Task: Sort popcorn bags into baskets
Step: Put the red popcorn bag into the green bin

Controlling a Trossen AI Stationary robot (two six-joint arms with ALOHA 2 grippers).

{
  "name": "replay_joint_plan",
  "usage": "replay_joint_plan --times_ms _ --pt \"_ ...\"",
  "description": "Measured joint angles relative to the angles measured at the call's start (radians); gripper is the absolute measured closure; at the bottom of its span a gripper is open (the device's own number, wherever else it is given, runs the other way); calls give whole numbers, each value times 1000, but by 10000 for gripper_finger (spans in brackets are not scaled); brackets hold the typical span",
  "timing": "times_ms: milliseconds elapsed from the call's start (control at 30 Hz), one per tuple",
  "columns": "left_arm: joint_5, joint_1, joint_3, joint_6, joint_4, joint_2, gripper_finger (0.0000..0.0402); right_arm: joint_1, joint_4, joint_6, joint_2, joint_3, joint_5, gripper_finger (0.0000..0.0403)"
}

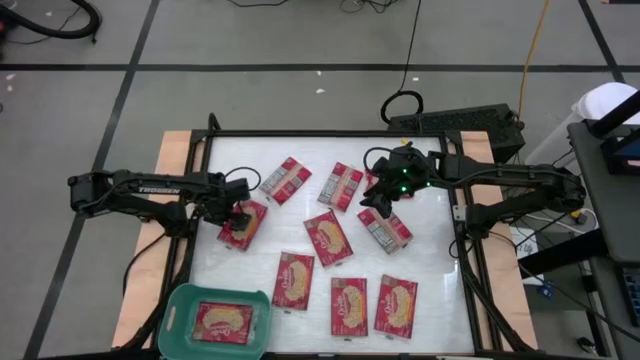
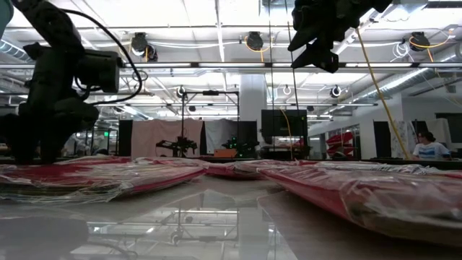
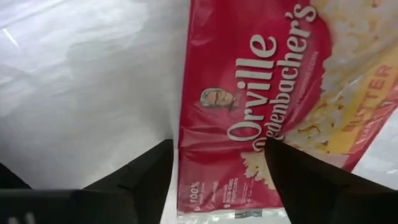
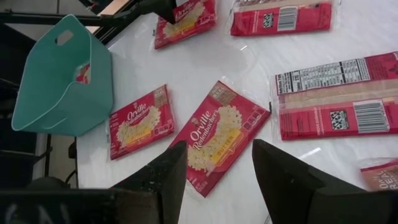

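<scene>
- The table (image 1: 440, 300) carries nine red bags lying flat and spread apart, some face up, some showing the white back; a tenth lies inside the basket (image 1: 180, 310) at the near left corner.
- The left gripper (image 1: 236, 214) is low over the far-left bag (image 1: 243, 224), its fingers (image 3: 311, 180) spread apart, one on the bare table beside the bag's long edge, the other over the printed face. Nothing is gripped yet.
- The step in hand looks like the pick-up of this bag. To do it well, the fingers should bracket the edge squarely and press down enough that the lower one slides under the slippery wrapper before closing.
- A shallow bite on the film alone may let the flat bag slip or swing during the carry to the basket.
- The right gripper (image 1: 384, 196) waits raised over the far middle, jaws parted and empty, above a back-up bag (image 1: 386, 231).
</scene>
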Motion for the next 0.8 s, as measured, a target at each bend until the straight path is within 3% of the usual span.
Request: replay_joint_plan --times_ms 133,400,800 --pt "-15 -7 -9 -1 16 -1 206 0 0 -10 0 0 1 229" --pt "-69 -24 9 21 79 1 382 0 -1 -35 0 0 38 229" --pt "-109 -22 148 43 95 -31 390 -18 1 53 0 0 112 229"
